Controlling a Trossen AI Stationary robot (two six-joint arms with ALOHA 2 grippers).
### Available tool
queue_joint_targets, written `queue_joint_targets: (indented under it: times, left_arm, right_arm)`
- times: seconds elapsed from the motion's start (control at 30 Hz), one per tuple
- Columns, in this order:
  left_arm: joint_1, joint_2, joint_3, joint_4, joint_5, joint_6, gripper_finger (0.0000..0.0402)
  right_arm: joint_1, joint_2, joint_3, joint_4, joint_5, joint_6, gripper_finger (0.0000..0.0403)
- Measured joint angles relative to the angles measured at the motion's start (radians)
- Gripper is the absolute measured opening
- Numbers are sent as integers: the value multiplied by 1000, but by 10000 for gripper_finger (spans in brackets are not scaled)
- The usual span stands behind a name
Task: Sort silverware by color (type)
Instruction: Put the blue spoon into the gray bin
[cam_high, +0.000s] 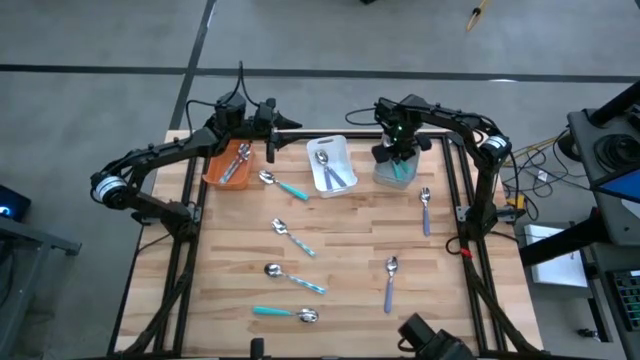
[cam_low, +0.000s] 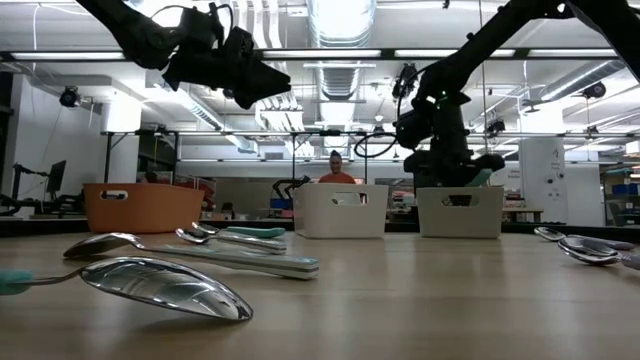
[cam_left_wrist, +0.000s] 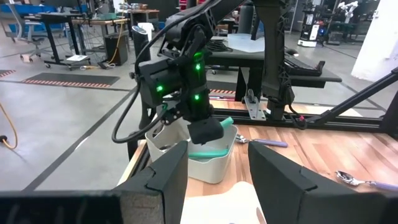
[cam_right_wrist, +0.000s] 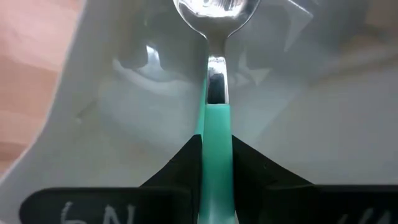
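Note:
My right gripper (cam_high: 400, 155) hangs over the grey bin (cam_high: 395, 172) at the far right, shut on a teal-handled spoon (cam_right_wrist: 214, 74) whose metal bowl points toward the far side. My left gripper (cam_left_wrist: 217, 180) stands open with nothing between its fingers, high near the orange bin (cam_high: 228, 165) and the white bin (cam_high: 330, 165), which has spoons lying in it. On the table lie a teal spoon (cam_high: 283, 185), a striped fork (cam_high: 293, 238), a striped spoon (cam_high: 295, 278), another teal spoon (cam_high: 285, 313), a purple fork (cam_high: 425, 210) and a purple piece (cam_high: 390, 283). My right gripper pinches the spoon's teal handle (cam_right_wrist: 214, 130) between its two fingers (cam_right_wrist: 186, 165), close to where the handle meets the metal neck. The fingers point down from above and cross the spoon's handle. The spoon is held slanting over the grey bin; whether the bowl touches the bin's floor I cannot tell.
The three bins stand in a row along the far edge: orange (cam_low: 145, 207), white (cam_low: 342, 210), grey (cam_low: 460, 210). Black frame rails run along the table's left and right sides. A person shows in the room beyond the far edge. Bare wood lies between the scattered pieces.

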Motion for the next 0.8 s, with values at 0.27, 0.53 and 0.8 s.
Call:
queue_joint_targets:
  times: [0.27, 0.53, 0.8]
  left_arm:
    - [0, 0, 0, 0, 0, 0, 149]
    - [0, 0, 0, 0, 0, 0, 149]
    - [0, 0, 0, -2, 0, 0, 149]
  right_arm:
    - [0, 0, -2, 68, 1, 12, 65]
    - [0, 0, -2, 80, 1, 11, 56]
    - [0, -1, -2, 81, 1, -3, 95]
